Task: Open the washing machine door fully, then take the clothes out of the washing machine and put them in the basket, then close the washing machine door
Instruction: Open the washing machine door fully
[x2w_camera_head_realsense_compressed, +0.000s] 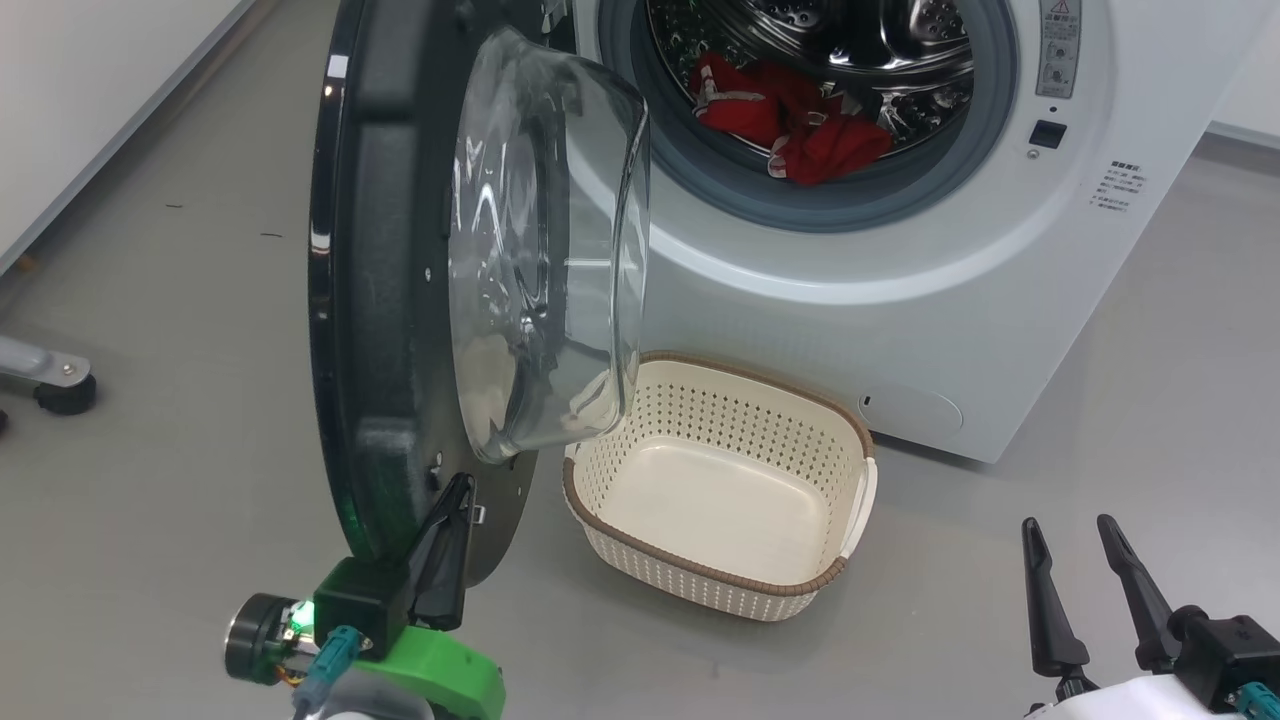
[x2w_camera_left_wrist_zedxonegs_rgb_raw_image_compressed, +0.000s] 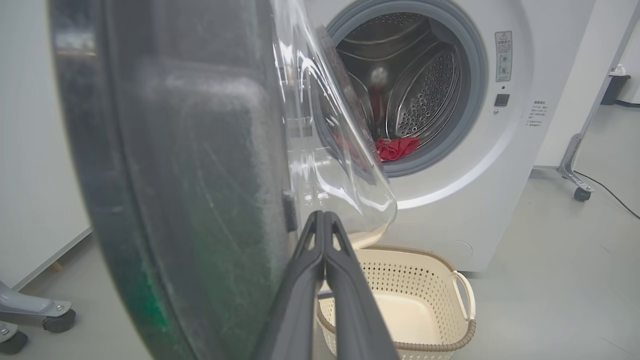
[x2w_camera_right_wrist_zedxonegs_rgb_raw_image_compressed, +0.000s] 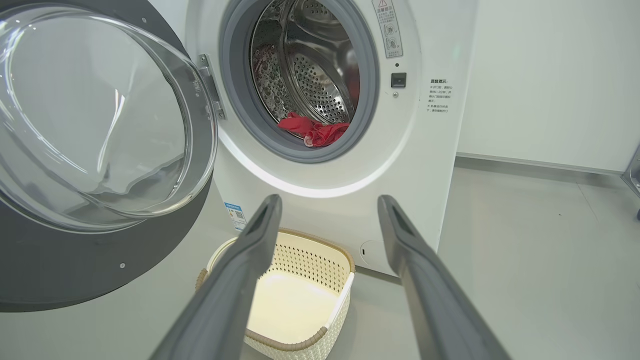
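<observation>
Blue sticker (x2w_camera_right_wrist_zedxonegs_rgb_raw_image_compressed: 235, 216) marks the washing machine (x2w_camera_right_wrist_zedxonegs_rgb_raw_image_compressed: 320, 210) in right wrist view.

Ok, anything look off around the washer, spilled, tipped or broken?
Nothing stands out. The door is open and looks intact, the clothes lie bunched inside the washer, and the basket stands upright and empty on the floor in front of it.

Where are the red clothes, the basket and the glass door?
clothes (x2w_camera_head_realsense_compressed: 830, 150): head view, on the bunched red fabric.
basket (x2w_camera_head_realsense_compressed: 740, 410): head view, on its far perforated wall.
door (x2w_camera_head_realsense_compressed: 540, 250): head view, on its bulging glass centre.
</observation>
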